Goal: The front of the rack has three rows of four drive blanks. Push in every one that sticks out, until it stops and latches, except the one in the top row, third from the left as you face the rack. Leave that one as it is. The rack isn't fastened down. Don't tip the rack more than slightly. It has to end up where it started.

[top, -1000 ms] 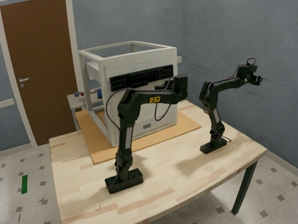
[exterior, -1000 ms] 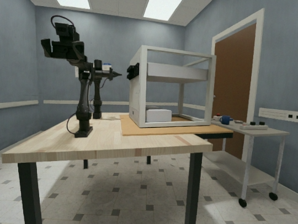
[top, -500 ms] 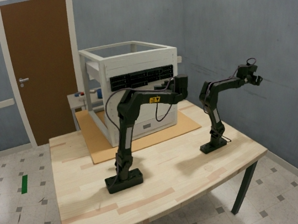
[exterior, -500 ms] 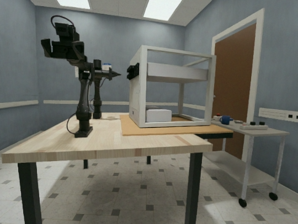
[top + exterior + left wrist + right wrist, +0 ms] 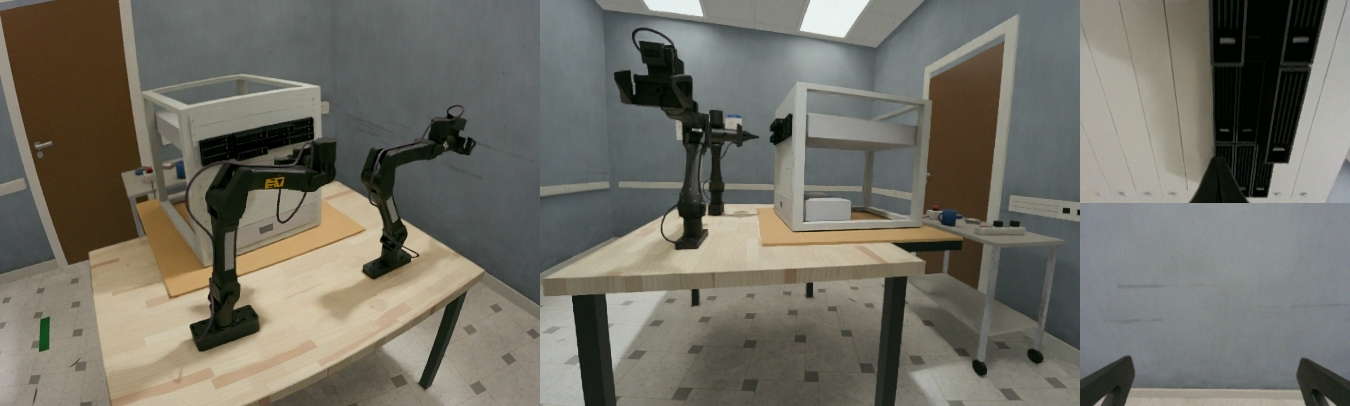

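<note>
Left end effector [image 5: 278, 160] [image 5: 757, 136] [image 5: 1218, 164] faces the rack [image 5: 255, 111] [image 5: 798, 165] [image 5: 1148, 91], apart from its front.
Its fingers are together, empty; the right end effector's [image 5: 470, 145] [image 5: 655, 87] [image 5: 1216, 377] stand wide apart. The rack is upright on a mat [image 5: 170, 282] [image 5: 860, 237] on the table [image 5: 300, 320] [image 5: 740, 260], some drive blanks [image 5: 250, 140] [image 5: 781, 129] [image 5: 1290, 109] protruding.

The left hand [image 5: 280, 160] [image 5: 1217, 164] hides some drive blanks [image 5: 1245, 165].

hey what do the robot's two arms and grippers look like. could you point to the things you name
Both arms are black and jointed, with thin dark cables looping outside. The left arm [image 5: 224, 250] has a yellow marking with black symbols. The left gripper's fingers taper to a point; the right gripper [image 5: 470, 145] [image 5: 654, 82] has dark, angular fingers.
</note>
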### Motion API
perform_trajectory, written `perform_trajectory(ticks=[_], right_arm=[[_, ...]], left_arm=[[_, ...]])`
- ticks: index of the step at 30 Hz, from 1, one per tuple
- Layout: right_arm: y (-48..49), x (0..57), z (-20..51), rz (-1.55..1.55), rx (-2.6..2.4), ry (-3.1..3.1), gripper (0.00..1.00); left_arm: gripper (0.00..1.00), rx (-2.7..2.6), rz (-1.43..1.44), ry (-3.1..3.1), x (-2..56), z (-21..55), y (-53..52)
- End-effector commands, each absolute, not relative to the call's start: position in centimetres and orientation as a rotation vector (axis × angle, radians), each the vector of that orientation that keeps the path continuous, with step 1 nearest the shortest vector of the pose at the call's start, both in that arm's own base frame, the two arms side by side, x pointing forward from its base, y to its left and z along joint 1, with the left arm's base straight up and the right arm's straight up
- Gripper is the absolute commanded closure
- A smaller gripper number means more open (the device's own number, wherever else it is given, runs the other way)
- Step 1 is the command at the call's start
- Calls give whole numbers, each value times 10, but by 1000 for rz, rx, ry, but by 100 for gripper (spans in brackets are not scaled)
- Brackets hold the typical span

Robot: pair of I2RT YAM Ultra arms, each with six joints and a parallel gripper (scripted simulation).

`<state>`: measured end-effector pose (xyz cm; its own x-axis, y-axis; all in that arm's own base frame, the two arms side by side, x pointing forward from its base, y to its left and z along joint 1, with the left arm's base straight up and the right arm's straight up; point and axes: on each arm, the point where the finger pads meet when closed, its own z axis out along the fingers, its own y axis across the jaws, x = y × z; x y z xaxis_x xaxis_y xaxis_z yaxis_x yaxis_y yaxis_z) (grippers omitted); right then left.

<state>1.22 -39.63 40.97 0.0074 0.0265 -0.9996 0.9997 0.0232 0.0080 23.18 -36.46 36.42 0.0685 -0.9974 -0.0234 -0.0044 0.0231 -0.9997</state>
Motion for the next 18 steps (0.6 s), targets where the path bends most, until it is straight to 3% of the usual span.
perform_trajectory(ticks=[1, 18], right_arm=[[-398, 9, 416, -1194, 1194, 1219, 0], [-398, 9, 416, -1194, 1194, 1219, 0]], left_arm=[[100, -1257, -1164, 1140, 230, 380, -334], [100, -1238, -1153, 1160, 220, 379, -263]])
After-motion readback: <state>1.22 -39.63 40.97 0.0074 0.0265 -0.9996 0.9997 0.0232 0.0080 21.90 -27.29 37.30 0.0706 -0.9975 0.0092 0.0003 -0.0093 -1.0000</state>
